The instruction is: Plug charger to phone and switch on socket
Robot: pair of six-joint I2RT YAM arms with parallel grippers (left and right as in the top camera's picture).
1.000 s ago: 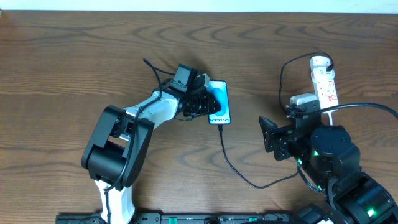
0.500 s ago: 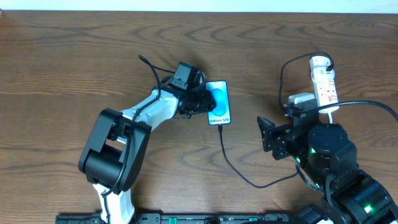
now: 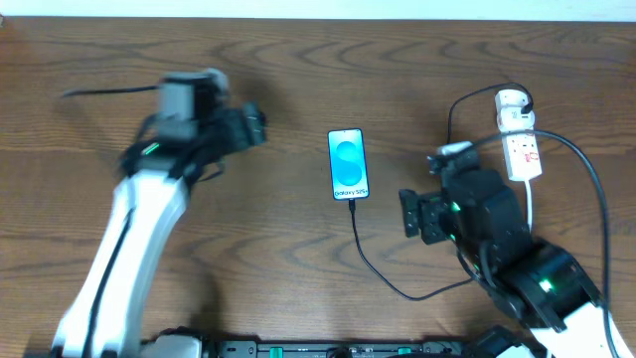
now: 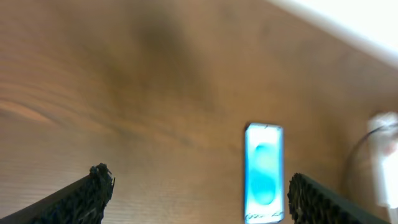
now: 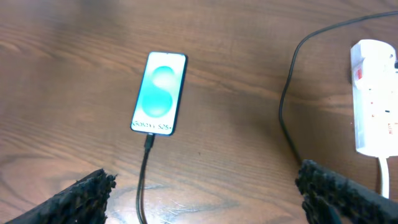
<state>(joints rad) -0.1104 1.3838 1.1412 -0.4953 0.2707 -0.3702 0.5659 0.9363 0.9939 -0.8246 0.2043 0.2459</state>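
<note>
Right gripper (image 5: 205, 177), spread and empty, sits nearest the socket (image 5: 373, 99), which lies rightward, long axis running away.

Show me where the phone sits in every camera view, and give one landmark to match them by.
Overhead: the phone lies flat near the picture's centre.
Left wrist: lower right of centre, blurred.
Right wrist: upper left of centre, with the charger at its near end.
Shared landmark: the white socket, right of the phone in each view; in the left wrist view it is only a blurred white shape at the right edge.
</note>
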